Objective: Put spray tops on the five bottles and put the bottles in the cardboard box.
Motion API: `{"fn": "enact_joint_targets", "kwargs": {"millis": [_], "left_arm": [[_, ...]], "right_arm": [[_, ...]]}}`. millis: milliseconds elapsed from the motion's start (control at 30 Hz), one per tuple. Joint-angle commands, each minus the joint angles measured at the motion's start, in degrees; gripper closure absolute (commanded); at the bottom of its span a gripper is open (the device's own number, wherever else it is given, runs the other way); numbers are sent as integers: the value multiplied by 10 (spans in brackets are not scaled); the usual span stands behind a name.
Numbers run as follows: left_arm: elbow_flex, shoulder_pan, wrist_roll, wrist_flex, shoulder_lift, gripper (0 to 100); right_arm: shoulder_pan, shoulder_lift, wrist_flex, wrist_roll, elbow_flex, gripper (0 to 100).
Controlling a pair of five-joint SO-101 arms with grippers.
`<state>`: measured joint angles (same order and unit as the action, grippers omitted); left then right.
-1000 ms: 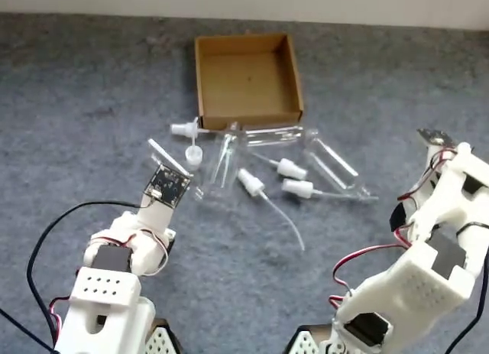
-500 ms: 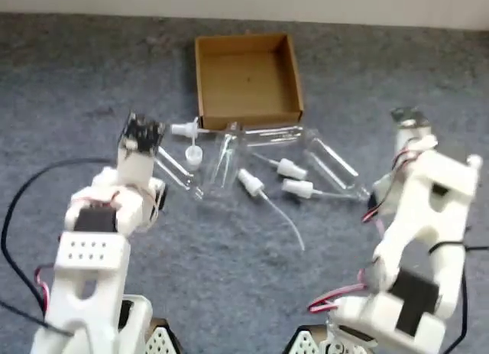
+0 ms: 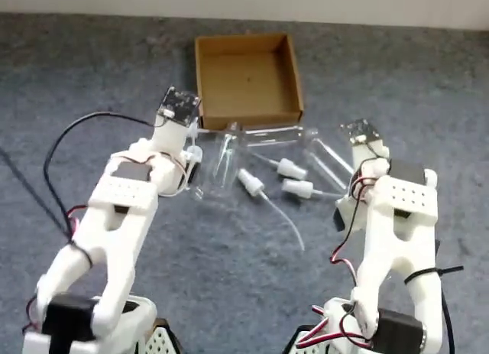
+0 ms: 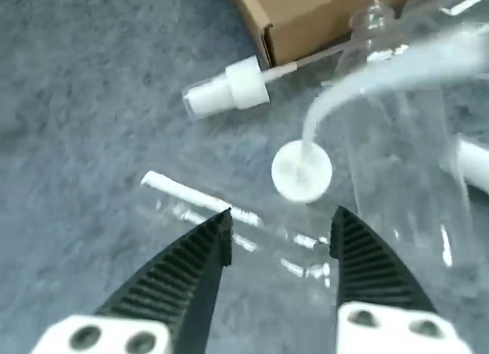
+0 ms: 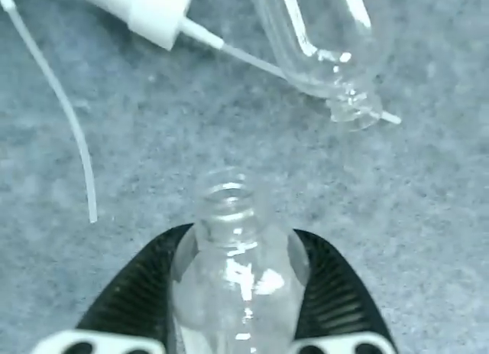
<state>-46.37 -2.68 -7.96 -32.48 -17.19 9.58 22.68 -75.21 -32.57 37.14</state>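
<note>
Two arms over the worktop (image 3: 76, 79)
Right hand (image 5: 241, 233) clasps an uncapped bottle (image 5: 229, 205); left hand (image 4: 280, 215) gapes over a lying bottle (image 4: 252, 233).

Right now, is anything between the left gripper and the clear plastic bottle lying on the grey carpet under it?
Nothing visible does. The left gripper hangs open over the clear plastic bottle, whose bare side shows between its fingers. A white round spray top lies just past the fingertips, close beside the bottle, and could get nudged.
</note>
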Motion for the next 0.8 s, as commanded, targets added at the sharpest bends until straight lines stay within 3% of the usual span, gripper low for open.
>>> {"fn": "enact_joint_targets", "kwargs": {"millis": [0, 200, 400, 533, 767], "left_arm": [[33, -14, 6, 93, 56, 805], [62, -15, 4, 164, 152, 855], [91, -43, 3, 164, 199, 935], [92, -26, 3, 160, 174, 997], [96, 33, 4, 20, 3, 996]], "right_arm": [[-8, 28, -4, 8, -3, 994], [-15, 26, -4, 8, -3, 994], [-37, 25, -4, 10, -1, 994], [-38, 27, -4, 10, -1, 994], [-38, 26, -4, 11, -1, 994]]}}
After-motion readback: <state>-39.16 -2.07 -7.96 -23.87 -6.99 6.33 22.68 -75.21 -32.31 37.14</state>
